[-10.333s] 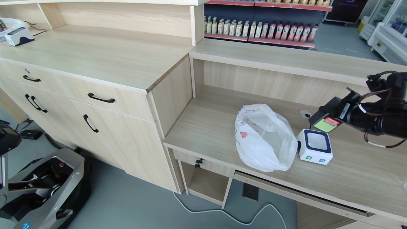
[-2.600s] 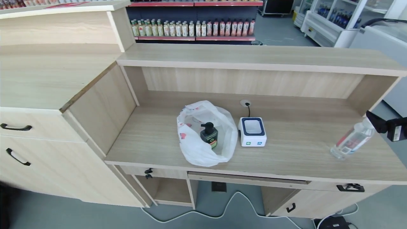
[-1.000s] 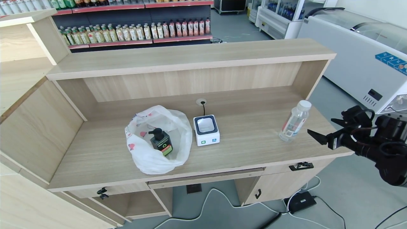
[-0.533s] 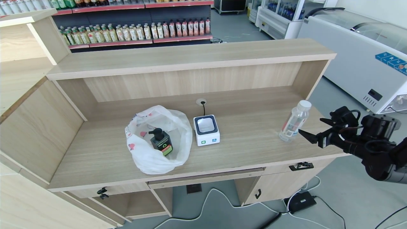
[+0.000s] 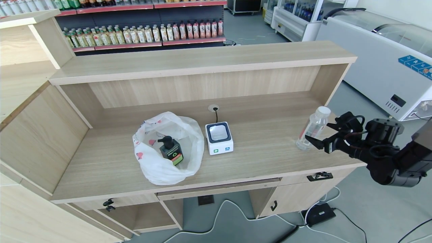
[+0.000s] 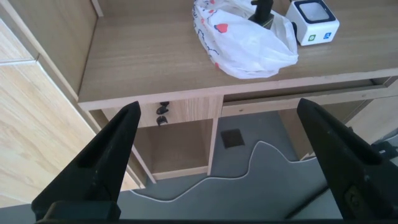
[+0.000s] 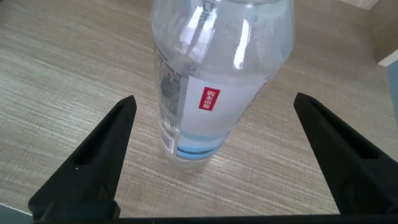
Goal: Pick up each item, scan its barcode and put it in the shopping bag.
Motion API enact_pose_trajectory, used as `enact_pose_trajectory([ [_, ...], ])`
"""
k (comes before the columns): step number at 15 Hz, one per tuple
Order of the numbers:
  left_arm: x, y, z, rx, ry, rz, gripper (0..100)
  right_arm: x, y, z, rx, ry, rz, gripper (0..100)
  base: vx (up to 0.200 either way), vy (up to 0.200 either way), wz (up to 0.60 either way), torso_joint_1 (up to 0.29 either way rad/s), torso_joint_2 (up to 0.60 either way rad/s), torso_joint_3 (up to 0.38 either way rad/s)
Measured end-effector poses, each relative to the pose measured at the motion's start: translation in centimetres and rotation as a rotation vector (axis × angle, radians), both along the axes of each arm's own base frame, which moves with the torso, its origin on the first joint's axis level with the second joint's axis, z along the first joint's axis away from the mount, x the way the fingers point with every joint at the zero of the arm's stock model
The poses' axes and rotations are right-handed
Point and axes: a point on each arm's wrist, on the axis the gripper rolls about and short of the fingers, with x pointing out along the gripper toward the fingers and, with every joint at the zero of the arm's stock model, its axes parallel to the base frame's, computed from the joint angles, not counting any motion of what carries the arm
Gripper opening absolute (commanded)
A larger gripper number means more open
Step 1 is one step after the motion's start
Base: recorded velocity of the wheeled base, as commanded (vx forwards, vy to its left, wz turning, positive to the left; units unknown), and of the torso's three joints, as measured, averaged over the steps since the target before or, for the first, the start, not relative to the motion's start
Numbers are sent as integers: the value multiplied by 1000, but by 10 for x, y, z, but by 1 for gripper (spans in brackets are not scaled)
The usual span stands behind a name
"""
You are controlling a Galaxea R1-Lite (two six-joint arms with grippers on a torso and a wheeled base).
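Left gripper (image 6: 219,104): spread wide and holding nothing. It hangs in front of the counter (image 5: 263,155), above its edge.
Right gripper (image 5: 317,132): fingers wide apart, nothing held. Over the last second I've watched it travel in from past the counter's right end, and its tips are now level with the water bottle (image 5: 312,130).
What that means: I judge this as the end of the approach for the second item. From the right wrist camera the bottle sits centred between the two fingers, not yet touched, so closing looks like the next step.
Water bottle: it stands on its base near the counter's right end, well apart from the scanner (image 5: 219,137), and it hasn't shifted.
Bottle axis: long axis vertical, white cap up. The label's fine print faces one finger's side, so I expect to turn it for the scan.
Shopping bag (image 5: 158,168): just left of the scanner, mouth open, with the pump bottle (image 5: 171,153) already inside.
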Motion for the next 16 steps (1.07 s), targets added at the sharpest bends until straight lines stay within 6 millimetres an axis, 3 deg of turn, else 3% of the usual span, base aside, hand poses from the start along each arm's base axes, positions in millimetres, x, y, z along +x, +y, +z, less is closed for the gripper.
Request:
enact_pose_trajectory([
  [8, 0, 0, 0, 0, 0, 0, 100, 17, 26, -15, 36, 12, 65, 100, 0, 0, 0, 0, 0, 0],
  [16, 0, 0, 0, 0, 0, 0, 100, 21, 29, -16, 41, -22, 73, 100, 0, 0, 0, 0, 0, 0],
])
